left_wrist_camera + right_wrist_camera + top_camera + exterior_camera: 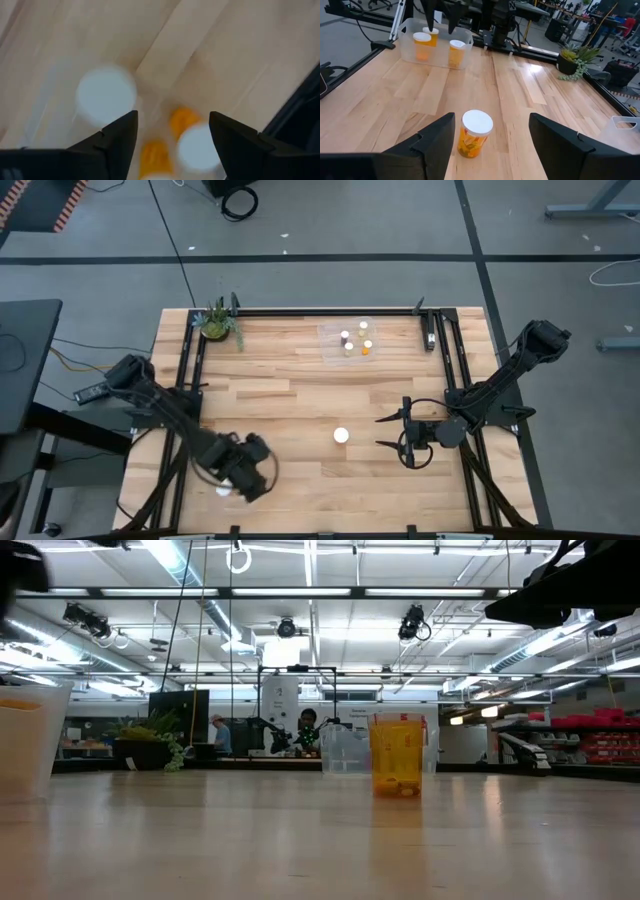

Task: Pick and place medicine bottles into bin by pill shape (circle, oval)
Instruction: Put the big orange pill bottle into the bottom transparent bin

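An orange medicine bottle (476, 132) with a white cap (341, 435) stands upright on the table's middle. My right gripper (492, 125) is open, level, just to its right, not touching it. My left gripper (172, 125) hangs open above a clear bin (437, 47) at the table's near left, fingers pointing down. Blurred white-capped orange bottles (106, 95) stand in that bin below it. A second clear bin (350, 340) at the far middle holds several bottles.
A green potted plant (217, 322) stands at the far left corner. Black rails (430, 330) run along the table's left, far and right edges. Bare wood lies between the two bins. The low view shows the lone bottle (397, 755) before the far bin.
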You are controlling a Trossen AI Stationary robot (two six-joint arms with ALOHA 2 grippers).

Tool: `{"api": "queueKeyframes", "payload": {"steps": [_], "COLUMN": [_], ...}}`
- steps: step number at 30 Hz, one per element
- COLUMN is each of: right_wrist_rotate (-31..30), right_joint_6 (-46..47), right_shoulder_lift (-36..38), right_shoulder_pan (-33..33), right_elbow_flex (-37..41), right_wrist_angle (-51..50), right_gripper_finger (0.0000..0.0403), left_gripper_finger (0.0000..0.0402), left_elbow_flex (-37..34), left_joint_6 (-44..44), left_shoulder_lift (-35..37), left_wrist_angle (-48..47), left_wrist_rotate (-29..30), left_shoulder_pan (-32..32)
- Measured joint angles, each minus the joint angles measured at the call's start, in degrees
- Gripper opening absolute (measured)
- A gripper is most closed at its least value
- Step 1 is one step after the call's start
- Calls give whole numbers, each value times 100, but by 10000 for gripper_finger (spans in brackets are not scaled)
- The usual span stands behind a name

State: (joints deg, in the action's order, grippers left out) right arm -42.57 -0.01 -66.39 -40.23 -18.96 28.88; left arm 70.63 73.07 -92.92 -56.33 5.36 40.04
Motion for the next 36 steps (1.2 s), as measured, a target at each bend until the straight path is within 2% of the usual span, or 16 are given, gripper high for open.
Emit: {"api": "queueKeyframes", "payload": {"steps": [6, 11, 17, 23, 28, 36], "right_wrist_rotate": [-1, -2, -2, 0, 44, 60], "right_joint_6": [0, -14, -17, -20, 0, -22], "right_shoulder_lift": [0, 0, 2, 2, 2, 2], "right_shoulder_pan": [0, 0, 45, 81, 81, 81], "right_elbow_flex": [0, 0, 0, 0, 0, 0], "right_wrist_angle": [0, 2, 41, 22, -11, -22], "right_gripper_finger": [262, 262, 262, 262, 262, 262], "left_gripper_finger": [240, 232, 225, 223, 241, 306], "left_elbow_flex": [-2, 61, 795, 1709, 2112, 2247], "left_joint_6": [-1231, -2175, -3253, -3918, -4371, -5288], "left_shoulder_lift": [-36, -361, -1112, -1781, -2173, -2579], "left_wrist_angle": [1133, 1800, 1651, 1086, 976, 1114], "left_wrist_rotate": [142, 111, -71, -220, -677, -683], "left_shoulder_pan": [-691, -1121, -1595, -2044, -2355, -2747]}}
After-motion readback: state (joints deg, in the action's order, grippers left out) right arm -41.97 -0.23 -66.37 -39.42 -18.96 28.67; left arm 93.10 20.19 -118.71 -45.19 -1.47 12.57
